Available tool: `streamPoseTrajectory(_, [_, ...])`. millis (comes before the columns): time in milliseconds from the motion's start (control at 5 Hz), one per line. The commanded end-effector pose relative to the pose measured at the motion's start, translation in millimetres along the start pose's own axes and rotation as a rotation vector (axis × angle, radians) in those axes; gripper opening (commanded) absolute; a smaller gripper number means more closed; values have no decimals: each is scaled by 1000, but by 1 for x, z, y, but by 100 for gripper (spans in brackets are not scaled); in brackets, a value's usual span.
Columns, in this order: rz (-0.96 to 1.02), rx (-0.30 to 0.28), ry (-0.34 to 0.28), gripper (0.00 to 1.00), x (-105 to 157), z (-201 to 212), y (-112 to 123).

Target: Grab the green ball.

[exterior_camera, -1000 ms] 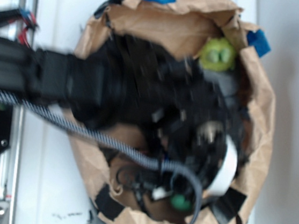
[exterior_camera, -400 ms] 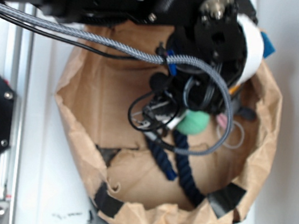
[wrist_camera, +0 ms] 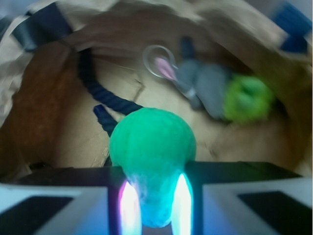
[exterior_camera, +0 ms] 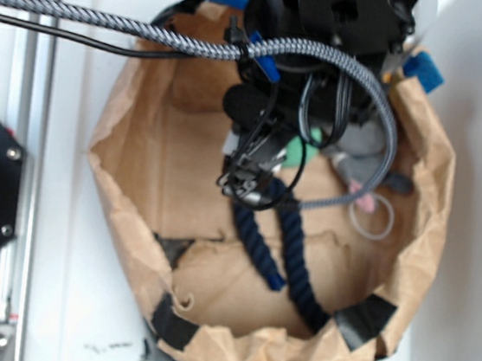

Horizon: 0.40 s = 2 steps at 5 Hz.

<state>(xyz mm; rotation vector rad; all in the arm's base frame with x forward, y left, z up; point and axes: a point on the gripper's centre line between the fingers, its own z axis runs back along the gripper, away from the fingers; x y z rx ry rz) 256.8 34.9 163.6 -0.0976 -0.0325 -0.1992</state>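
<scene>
Closest to the wrist camera, the green ball (wrist_camera: 152, 152) is pinched between the two fingers (wrist_camera: 130, 205) of the gripper (wrist_camera: 153, 208), so it's clamped on the ball, with the lower part of the ball sunk between the glowing pads. The ball is held up inside the brown paper bag (exterior_camera: 137, 177), which is used here as the reference.

Just past the ball, on the bag's floor, a navy rope (wrist_camera: 95, 93) can be seen; in the exterior view it (exterior_camera: 289, 256) is laid out in a V shape toward the bag's near rim, where black tape (exterior_camera: 364, 321) is stuck on the paper.

Further in, a clear ring (wrist_camera: 156, 59) is lying by a grey plush toy with a pink ear (wrist_camera: 203, 85), and right beside that, against the bag's far wall, a fuzzy lime plush toy (wrist_camera: 248, 98) is tucked. Whether those two plush toys are touching can't really be told, too blurry.

From the exterior view, only a sliver of the ball (exterior_camera: 301, 151) is visible under the arm's cables (exterior_camera: 357, 80), over the middle of the bag. Blue tape (exterior_camera: 423, 71) is seen on the far rim.
</scene>
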Motion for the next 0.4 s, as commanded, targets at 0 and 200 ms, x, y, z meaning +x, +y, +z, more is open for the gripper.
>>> streamPoseTrajectory(0, [61, 32, -126, 0, -17, 40, -8])
streamPoseTrajectory(200, [77, 55, -137, 0, -16, 39, -9])
